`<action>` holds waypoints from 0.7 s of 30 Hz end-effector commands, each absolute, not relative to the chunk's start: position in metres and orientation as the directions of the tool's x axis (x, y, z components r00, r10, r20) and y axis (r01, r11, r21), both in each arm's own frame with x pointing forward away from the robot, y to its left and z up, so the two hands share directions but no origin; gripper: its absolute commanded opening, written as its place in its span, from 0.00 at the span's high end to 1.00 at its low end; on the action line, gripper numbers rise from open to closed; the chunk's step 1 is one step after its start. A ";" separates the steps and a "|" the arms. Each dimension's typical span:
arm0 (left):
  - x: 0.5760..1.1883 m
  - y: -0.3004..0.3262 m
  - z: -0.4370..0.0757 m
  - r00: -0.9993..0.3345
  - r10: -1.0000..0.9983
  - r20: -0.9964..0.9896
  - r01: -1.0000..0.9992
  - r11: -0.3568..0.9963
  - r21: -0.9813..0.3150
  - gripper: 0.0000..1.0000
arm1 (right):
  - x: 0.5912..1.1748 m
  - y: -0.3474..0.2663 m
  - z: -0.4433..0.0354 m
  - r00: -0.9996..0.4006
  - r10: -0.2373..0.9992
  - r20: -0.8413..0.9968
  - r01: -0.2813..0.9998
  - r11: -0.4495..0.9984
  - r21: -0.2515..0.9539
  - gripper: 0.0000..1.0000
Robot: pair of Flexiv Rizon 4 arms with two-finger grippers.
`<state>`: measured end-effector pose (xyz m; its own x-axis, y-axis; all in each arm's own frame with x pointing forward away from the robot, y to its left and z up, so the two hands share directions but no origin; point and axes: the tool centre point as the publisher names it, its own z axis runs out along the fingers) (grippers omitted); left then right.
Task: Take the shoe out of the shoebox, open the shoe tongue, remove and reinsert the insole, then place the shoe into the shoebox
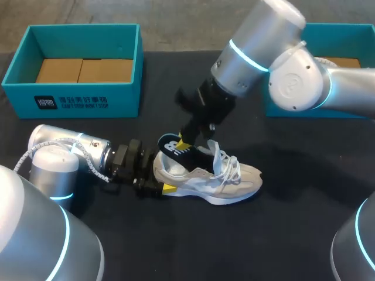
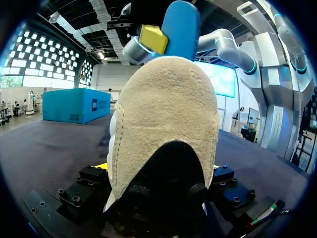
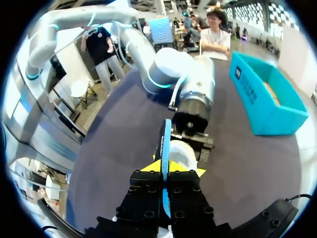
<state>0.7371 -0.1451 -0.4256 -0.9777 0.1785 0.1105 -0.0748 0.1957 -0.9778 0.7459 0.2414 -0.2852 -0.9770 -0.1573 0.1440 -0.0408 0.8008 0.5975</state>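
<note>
One shoe (image 1: pixel 218 175), beige and white, upright on its sole on the black table (image 1: pixel 293 234), roughly mid-table, outside both boxes, heel toward the left arm, toe away from it. White laces (image 1: pixel 230 166) are loose over the tongue area. One insole (image 1: pixel 174 148), blue on one face and dark on the other, sticks up steeply out of the heel opening; how much of it is still inside the shoe can't be told. The right gripper (image 1: pixel 184 145) comes down from above with its jaws nearly together, pinching the insole's upper part. In the right wrist view the insole runs edge-on between the two yellow tips, both tips against it. The left gripper (image 1: pixel 161 181) lies low and horizontal at the table, jaws spread about heel-wide, clamped on the shoe's heel from both sides. In the left wrist view the heel fills the gap, with only slivers of yellow showing either side of it. Two teal boxes sit at the far edge. One box (image 1: pixel 76 96) is on the left arm's side, open, with brown cardboard on its floor. The second box (image 1: pixel 351 38) is on the right arm's side, mostly hidden behind that arm. Count: one shoe, one insole, two boxes, two grippers, both gripping.
</note>
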 end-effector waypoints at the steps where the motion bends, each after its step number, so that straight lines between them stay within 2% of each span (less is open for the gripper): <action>1: 0.737 -0.145 -0.426 -0.978 0.178 0.110 -0.075 0.196 -0.978 1.00 | 0.747 0.233 -0.270 -0.977 -0.168 0.133 -0.054 0.795 0.605 1.00; 16: 0.737 -0.145 -0.426 -0.978 0.178 0.110 -0.075 0.196 -0.978 1.00 | 0.766 0.222 -0.208 -0.981 -0.182 0.065 -0.103 0.778 0.620 1.00; 21: 0.737 -0.145 -0.426 -0.978 0.178 0.110 -0.075 0.196 -0.978 1.00 | 0.766 0.222 -0.208 -0.981 -0.182 0.065 -0.103 0.778 0.620 1.00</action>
<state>0.7372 -0.1451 -0.4256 -0.9777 0.1785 0.1105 -0.0748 0.1956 -0.9778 0.7679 0.2237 -0.2083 -0.9804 -0.1851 0.0682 -0.1035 0.7771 0.6208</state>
